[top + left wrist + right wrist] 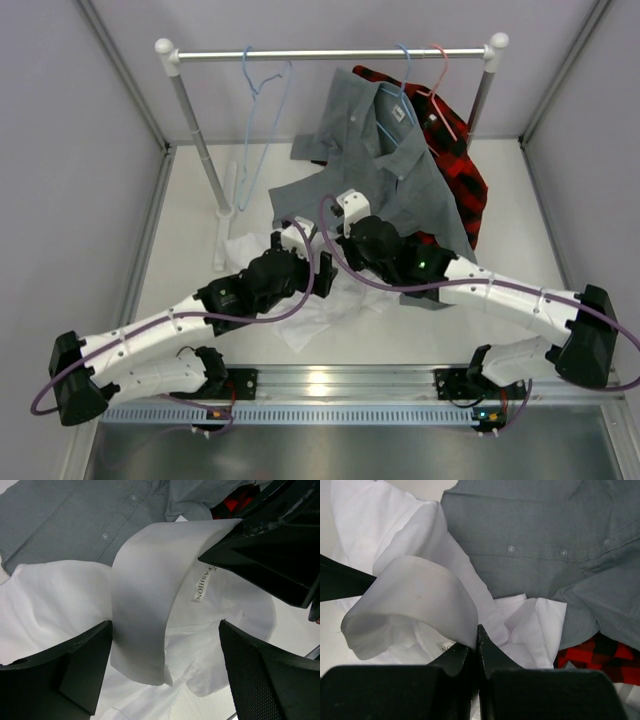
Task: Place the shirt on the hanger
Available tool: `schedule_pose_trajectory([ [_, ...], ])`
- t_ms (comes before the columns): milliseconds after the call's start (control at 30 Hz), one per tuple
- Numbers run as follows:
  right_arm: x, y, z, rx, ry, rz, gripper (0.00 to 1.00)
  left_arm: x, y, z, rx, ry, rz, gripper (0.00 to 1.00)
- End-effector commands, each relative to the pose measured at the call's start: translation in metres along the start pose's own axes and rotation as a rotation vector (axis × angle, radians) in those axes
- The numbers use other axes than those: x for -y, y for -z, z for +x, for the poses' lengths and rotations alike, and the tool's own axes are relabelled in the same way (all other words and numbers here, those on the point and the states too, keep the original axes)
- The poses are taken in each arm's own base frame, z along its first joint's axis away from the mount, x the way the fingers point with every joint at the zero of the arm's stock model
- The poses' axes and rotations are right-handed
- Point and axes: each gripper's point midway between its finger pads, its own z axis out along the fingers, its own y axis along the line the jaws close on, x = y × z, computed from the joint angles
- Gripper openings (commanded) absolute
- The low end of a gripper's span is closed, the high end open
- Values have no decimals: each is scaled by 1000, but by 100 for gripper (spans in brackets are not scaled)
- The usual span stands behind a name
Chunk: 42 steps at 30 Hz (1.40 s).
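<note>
Over the table, the right hand pinches the shirt collar.

From above, the left arm and right arm are covering most of the white shirt and hiding the fingertips beneath them. The grey shirt is masking much of the plaid shirt, and the garments are swallowing the lower wires of the blue hanger and pink hanger. At the right wrist, the collar's edge is vanishing between the closed fingers of the right tool, and the picture's right edge is cutting off the plaid. At the left wrist, that tool is hiding all but a sliver of plaid.
</note>
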Motion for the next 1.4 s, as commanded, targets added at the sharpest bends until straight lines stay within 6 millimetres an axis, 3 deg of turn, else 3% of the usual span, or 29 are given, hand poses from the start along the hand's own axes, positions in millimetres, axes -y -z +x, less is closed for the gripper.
schedule_pose_trajectory([
  [0,3,6,-19,7,-38,16,0,7,-7,-18,76,-17,19,89],
  [67,5,3,-16,-18,-36,21,0,1,-8,-20,84,-33,-13,86],
  [133,4,0,-15,-30,-45,16,0,-3,-6,-21,92,-53,-30,76],
  [167,4,-1,-14,-37,-50,14,0,-8,-5,-23,102,-53,-56,59],
  [200,4,-2,-13,-41,-54,13,0,-11,-5,-23,105,-54,-75,50],
  [400,4,-6,-14,-61,-60,7,0,-20,-7,-16,79,-80,-129,61],
  [633,20,-15,-5,-129,-97,88,0,-30,1,-27,100,-140,-228,65],
  [700,22,-15,-4,-140,-117,103,0,-31,-1,-26,95,-146,-241,61],
  [800,23,-14,-9,-147,-138,117,0,-30,-5,-22,81,-146,-244,40],
  [1033,17,-17,-11,-159,-137,90,0,-23,-17,-17,77,-142,-226,53],
  [1167,14,-15,-10,-163,-139,69,0,-31,-22,-11,67,-146,-284,62],
  [1233,14,-14,-9,-163,-140,64,0,-31,-22,-11,69,-147,-285,52],
  [1267,13,-14,-10,-162,-139,62,0,-31,-22,-11,71,-144,-282,28],
  [1367,15,-14,-8,-165,-137,69,0,-28,-18,-16,96,-118,-257,0],
])
